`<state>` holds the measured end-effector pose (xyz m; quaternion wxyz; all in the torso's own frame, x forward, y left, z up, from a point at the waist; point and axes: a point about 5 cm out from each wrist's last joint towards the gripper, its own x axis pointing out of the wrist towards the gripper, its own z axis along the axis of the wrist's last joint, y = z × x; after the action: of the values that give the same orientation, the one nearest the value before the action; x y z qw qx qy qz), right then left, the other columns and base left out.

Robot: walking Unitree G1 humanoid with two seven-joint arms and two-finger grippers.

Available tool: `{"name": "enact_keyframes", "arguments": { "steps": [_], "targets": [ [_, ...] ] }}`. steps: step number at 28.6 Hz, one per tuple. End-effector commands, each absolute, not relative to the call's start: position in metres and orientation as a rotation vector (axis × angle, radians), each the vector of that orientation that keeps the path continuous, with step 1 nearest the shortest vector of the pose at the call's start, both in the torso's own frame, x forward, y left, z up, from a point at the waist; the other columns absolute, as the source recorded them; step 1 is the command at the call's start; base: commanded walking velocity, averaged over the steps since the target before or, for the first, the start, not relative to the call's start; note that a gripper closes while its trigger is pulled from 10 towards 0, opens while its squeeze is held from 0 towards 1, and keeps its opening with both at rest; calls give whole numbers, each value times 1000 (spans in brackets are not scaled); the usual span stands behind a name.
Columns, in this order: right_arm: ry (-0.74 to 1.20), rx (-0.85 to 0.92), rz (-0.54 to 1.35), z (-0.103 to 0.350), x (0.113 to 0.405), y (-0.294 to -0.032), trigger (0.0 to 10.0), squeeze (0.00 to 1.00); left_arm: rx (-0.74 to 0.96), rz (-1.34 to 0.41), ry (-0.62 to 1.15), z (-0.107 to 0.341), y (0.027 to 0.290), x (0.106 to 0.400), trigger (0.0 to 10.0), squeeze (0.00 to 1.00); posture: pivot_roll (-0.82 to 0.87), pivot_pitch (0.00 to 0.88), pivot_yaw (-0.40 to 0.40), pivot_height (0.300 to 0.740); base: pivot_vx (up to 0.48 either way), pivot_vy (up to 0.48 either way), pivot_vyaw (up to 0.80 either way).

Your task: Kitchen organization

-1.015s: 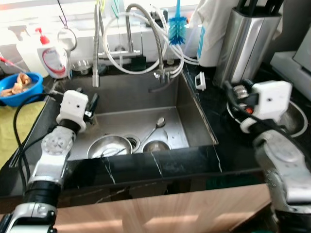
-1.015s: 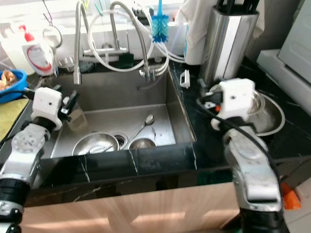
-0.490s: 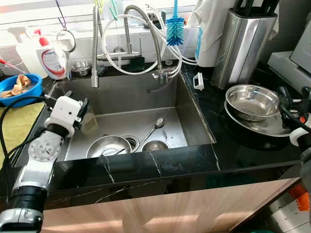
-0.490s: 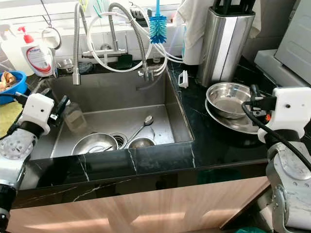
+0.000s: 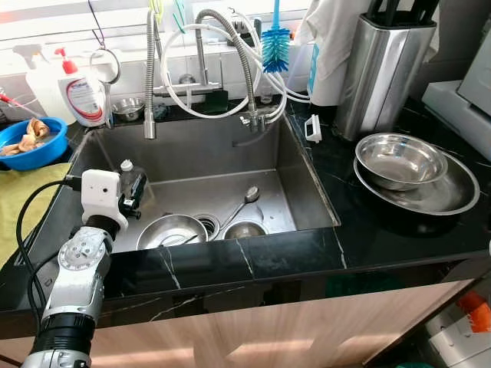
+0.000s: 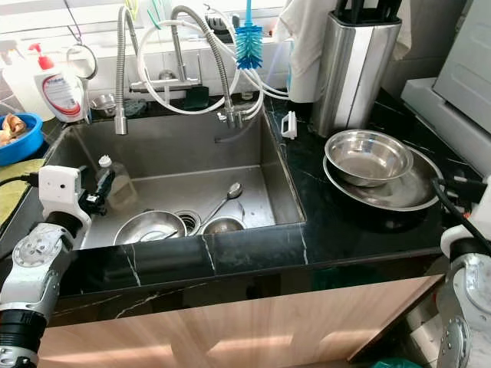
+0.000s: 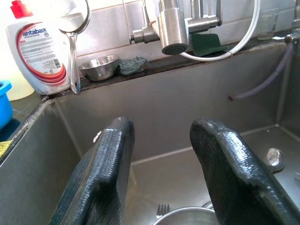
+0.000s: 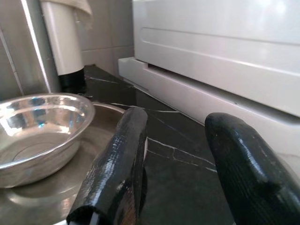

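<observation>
**Both grippers empty, fingers spread; dishes split between sink and counter**

Left gripper: fingers spread wide, nothing between them. It sits over the left part of the sink, pointing toward the back wall. Through the gap between the fingers: sink back wall and, lower down, the rim of a steel bowl with a fork tip just showing. Bowl lies ahead of and below the fingertips, apart from them. A spoon lies on the sink floor off to the right finger's side, next to a smaller round steel piece by the drain. A small clear bottle with white cap stands against the left sink wall, just beside the left gripper (contact can't be judged from the head views).

Beyond the fingertips, on the ledge behind the sink: small steel cup, soap bottle, green sponge, faucet head hanging above.

Right gripper: fingers also spread, gripping nothing. It is low at the counter's right edge over black stone counter. A steel mixing bowl nested on a wider steel plate lies to the left finger's side, near but not between the fingers. A white appliance is straight ahead of the fingertips.

Knife block stands behind the stacked bowls; blue bowl sits left of the sink.
</observation>
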<state>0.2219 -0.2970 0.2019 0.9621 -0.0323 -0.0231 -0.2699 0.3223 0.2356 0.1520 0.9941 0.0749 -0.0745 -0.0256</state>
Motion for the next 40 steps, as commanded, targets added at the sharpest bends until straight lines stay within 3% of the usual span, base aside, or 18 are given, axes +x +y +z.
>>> {"name": "enact_keyframes", "arguments": {
  "steps": [1, 9, 13, 16, 25, 34, 35, 40],
  "targets": [
    [-10, 43, -585, 192, 221, -303, 10000, 0, 130, -29, -162, 160, 241, 324, 10000, 0, -94, 0, 57, 740, 0, 0, 0],
    [-17, 174, -507, 192, 234, -297, 10000, 0, 119, -48, -159, 161, 235, 325, 10000, 0, -96, 0, 60, 740, 0, 0, 0],
    [19, 134, -452, 193, 242, -294, 10000, 0, 118, -51, -159, 161, 232, 326, 10000, 0, -96, 0, 60, 740, 0, 0, 0],
    [7, 48, -303, 202, 255, -286, 10000, 0, 122, -59, -161, 161, 230, 326, 10000, 0, -94, 0, 59, 740, 0, 0, 0],
    [100, 15, -93, 191, 268, -278, 10000, 0, 126, -66, -159, 162, 227, 327, 10000, 0, -85, 0, 58, 740, 0, 0, 0],
    [70, -9, -91, 199, 282, -301, 10000, 0, 130, -67, -171, 165, 224, 329, 10000, 0, -84, 0, 61, 740, 0, 0, 0],
    [49, -3, -84, 204, 284, -300, 10000, 1000, 131, -65, -172, 166, 224, 329, 10000, 0, -84, 0, 64, 740, 0, 0, 0],
    [-5, 74, -85, 211, 296, -293, 10000, 1000, 131, -64, -173, 167, 223, 331, 10000, 0, -89, 0, 68, 740, 0, 0, 0]
  ]
}}
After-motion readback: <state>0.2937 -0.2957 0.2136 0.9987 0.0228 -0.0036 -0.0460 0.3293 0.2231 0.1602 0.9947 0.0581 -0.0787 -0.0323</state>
